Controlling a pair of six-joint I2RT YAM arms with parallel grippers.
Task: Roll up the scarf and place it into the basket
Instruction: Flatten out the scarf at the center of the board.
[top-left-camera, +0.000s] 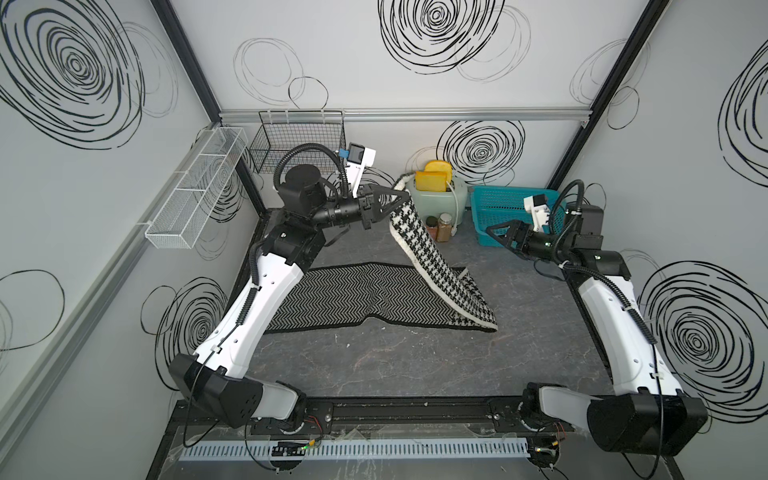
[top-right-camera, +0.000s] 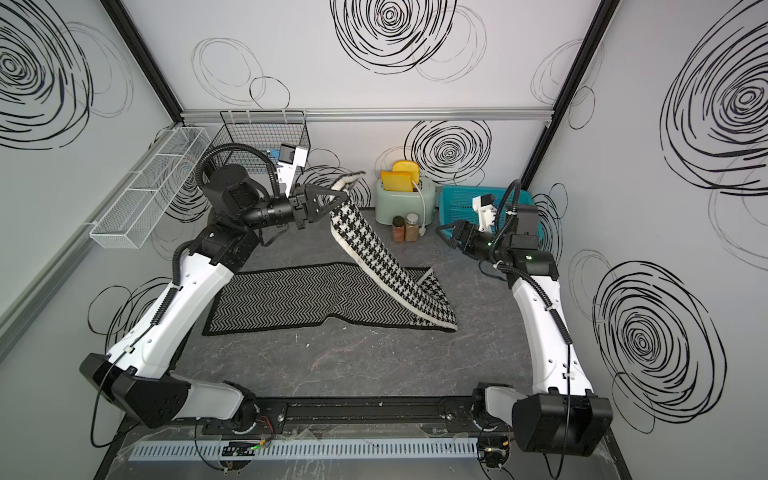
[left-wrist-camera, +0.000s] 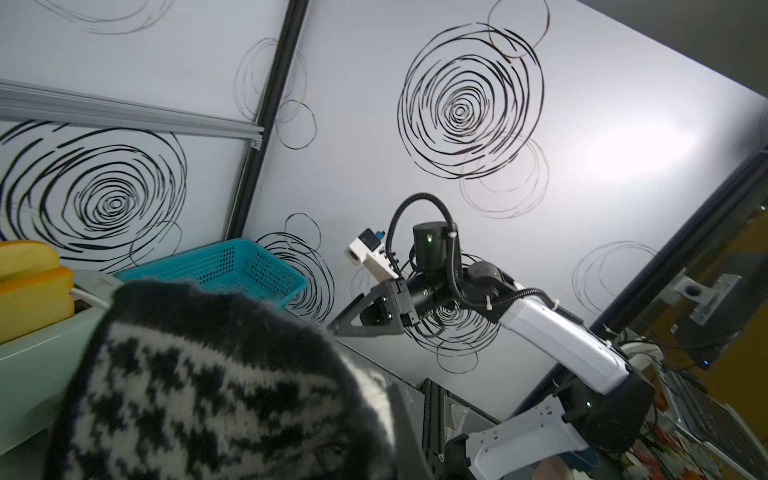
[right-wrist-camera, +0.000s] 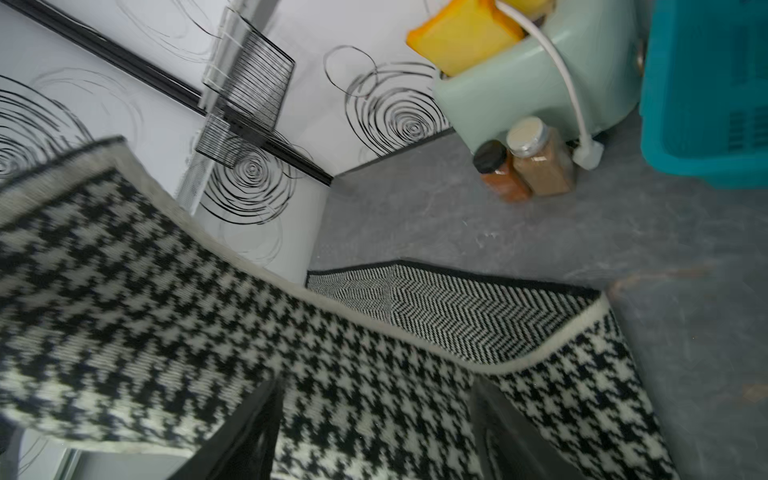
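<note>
The scarf lies partly flat on the grey table, herringbone side up (top-left-camera: 353, 299). Its houndstooth end (top-left-camera: 419, 245) rises steeply from the right fold to my left gripper (top-left-camera: 402, 194), which is shut on the scarf's end, high in front of the toaster. The left wrist view shows the held houndstooth cloth (left-wrist-camera: 199, 386) close up. My right gripper (top-left-camera: 489, 229) hangs open and holds nothing, just in front of the teal basket (top-left-camera: 494, 199) and apart from the scarf. Its fingers (right-wrist-camera: 245, 432) stand wide apart in the right wrist view. The basket (top-right-camera: 459, 199) sits at the back right and looks empty.
A mint toaster (top-left-camera: 434, 191) with yellow toast stands left of the basket, with two spice jars (top-left-camera: 438, 226) in front of it. A black wire basket (top-left-camera: 297, 141) hangs on the back wall. A long white mesh rack (top-left-camera: 195, 187) runs along the left wall.
</note>
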